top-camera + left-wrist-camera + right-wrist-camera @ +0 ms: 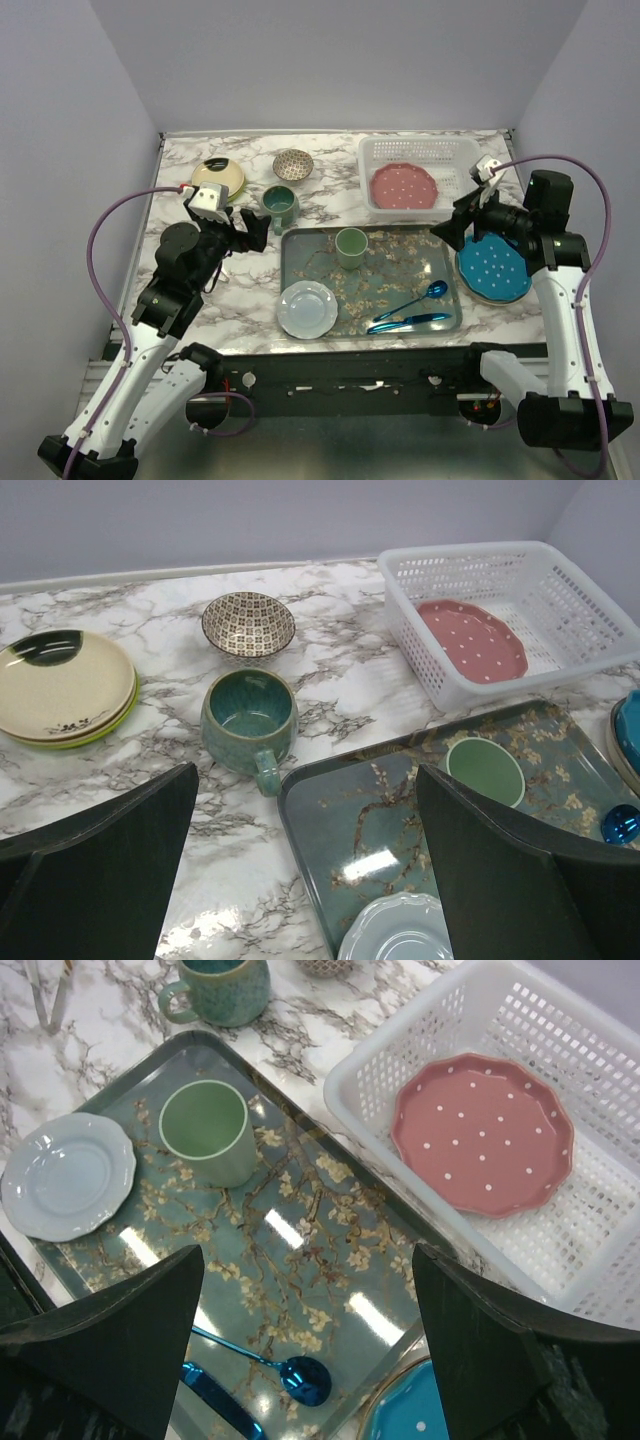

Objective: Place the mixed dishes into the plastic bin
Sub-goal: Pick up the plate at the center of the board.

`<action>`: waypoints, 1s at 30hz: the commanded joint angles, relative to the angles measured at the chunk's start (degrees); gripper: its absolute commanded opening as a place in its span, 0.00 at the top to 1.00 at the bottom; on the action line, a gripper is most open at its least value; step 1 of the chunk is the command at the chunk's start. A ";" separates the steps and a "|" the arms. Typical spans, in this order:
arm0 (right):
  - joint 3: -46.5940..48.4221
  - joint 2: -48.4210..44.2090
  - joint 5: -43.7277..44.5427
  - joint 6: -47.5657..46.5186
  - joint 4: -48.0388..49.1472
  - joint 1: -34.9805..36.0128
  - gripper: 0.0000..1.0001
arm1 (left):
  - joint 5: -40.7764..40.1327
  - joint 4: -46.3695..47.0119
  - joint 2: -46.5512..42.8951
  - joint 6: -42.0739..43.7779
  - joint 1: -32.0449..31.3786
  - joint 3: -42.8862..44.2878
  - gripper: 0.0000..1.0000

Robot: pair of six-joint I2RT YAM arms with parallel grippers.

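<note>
The left gripper (305, 776) stands wide apart with nothing between its dark fingers (110, 870). On the marble bench (170, 600), a teal mug (248, 718) sits just ahead, handle toward the camera, with a patterned bowl (248, 623) behind it. At left, a cream plate (62, 683) rests on a lime green plate (118, 720). At right, a pink dotted plate (472, 638) lies inside the white lattice basket (430, 670). A blossom-patterned tray (365, 815) carries a green cup (485, 770) and a pale blue plate (395, 932).

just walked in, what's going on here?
Two arms are loading dishes into the white bin; only the pink plate lies in it. The right gripper hangs open and empty beside the bin, by the teal dotted plate. The left gripper, also open and empty, hovers near the teal mug.
</note>
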 commanded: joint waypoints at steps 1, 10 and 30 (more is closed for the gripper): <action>-3.29 -4.51 2.85 -2.84 -4.98 0.16 0.06 | 1.63 1.38 -0.71 -0.45 0.55 -0.11 0.01; -8.65 -9.26 13.39 -5.48 -8.15 0.16 0.04 | 1.54 1.46 -1.24 -0.72 0.46 -0.37 0.01; -22.89 -6.54 34.14 -10.76 -1.04 0.16 0.10 | 3.47 1.64 -1.33 -0.89 0.55 -0.46 0.01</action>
